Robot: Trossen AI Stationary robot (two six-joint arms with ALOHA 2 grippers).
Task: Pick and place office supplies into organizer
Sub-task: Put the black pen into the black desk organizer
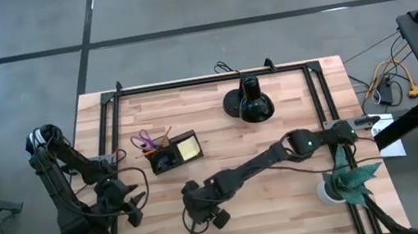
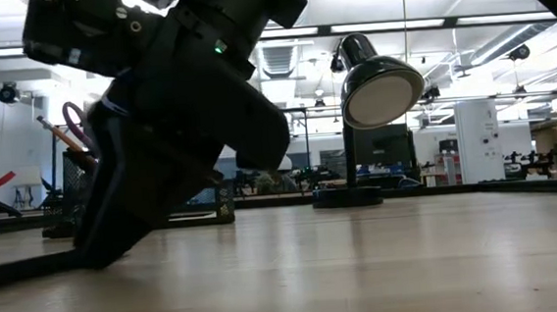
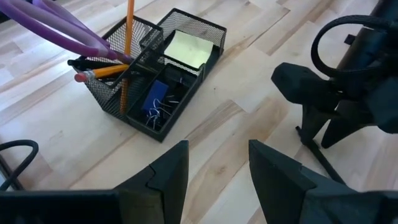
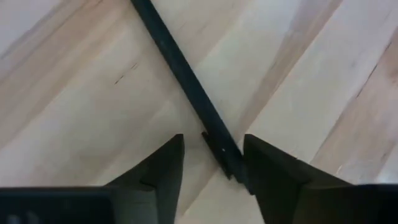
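Several supplies in organizer: scissors, pencil, sticky-note pad.

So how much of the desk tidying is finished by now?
Mostly done: scissors, pencils and sticky notes sit in the organizer. In hand: the right gripper, open, straddles a black pen lying on the table. Left: lifting it in.

Two dark jointed arms, black looping cables, green LED, matte black fingers.
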